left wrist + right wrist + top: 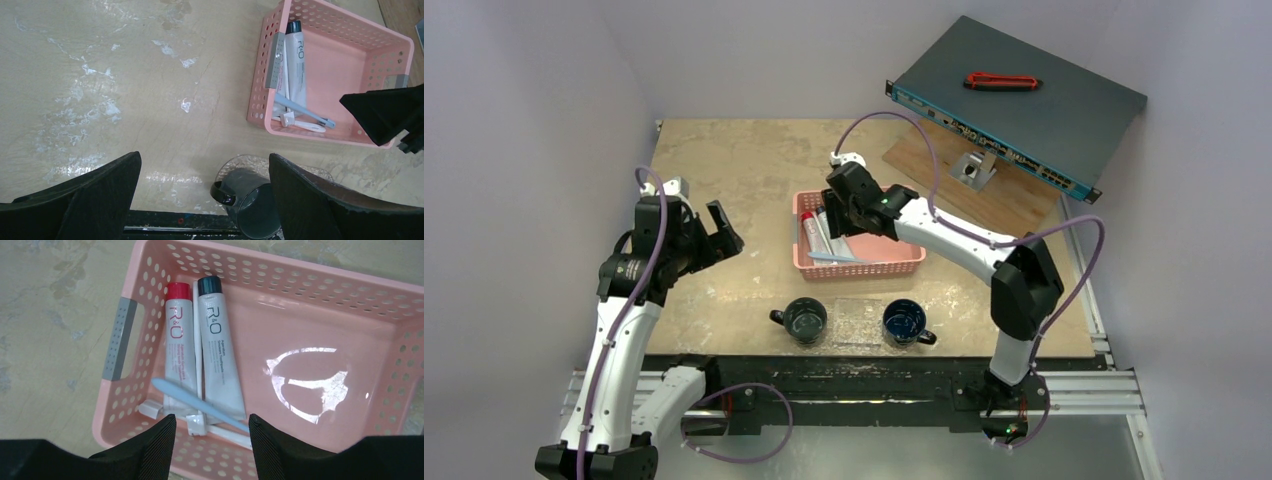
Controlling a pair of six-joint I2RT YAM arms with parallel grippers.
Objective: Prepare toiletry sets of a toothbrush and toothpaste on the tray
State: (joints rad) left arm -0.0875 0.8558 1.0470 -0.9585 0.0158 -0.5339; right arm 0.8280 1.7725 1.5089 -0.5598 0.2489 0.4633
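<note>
- Right tool (211,427) hangs over the near-left corner of the pink basket (310,290), jaws partly spread with nothing between them. Left tool (204,162) is spread wide over the counter (125,75) at left and holds nothing.
- All stock lies in the basket. Red-capped toothpaste (176,350) and dark-capped toothpaste (217,355) lie side by side. The light blue toothbrush (200,407) lies slantwise across their near ends, with white toothbrushes (196,423) between and under them.
- The tray (859,320) sits at the near edge between two mugs (805,320); nothing shows on it.
- Risk: the items overlap, so closing on the blue brush may also catch a tube end or a white brush.
- Risk: the brush is slim and lies low, so fingertips may skid and flick it aside.
- Risk: the basket wall is close, so a finger striking the rim could drag the basket.
- Risk: the tray is clear and flanked by mugs, so a low carry could knock one or drop the item off-tray.
</note>
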